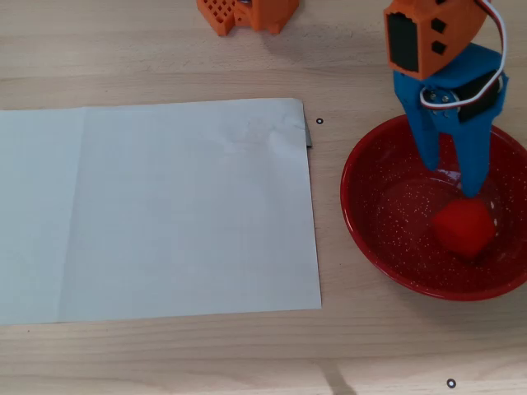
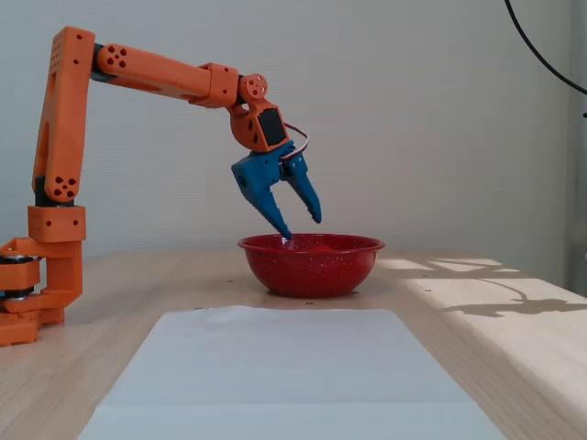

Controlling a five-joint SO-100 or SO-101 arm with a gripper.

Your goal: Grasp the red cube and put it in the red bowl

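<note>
Overhead view shows the red cube (image 1: 465, 228) lying loose inside the red bowl (image 1: 370, 216), my gripper (image 1: 451, 183) spread and empty above it. I judge the drop done; next I lift clear.

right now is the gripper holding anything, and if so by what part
Nothing is held. The gripper is open above the red bowl, fingers spread with an empty gap, and the red cube lies loose inside the bowl below the fingertips.
</note>
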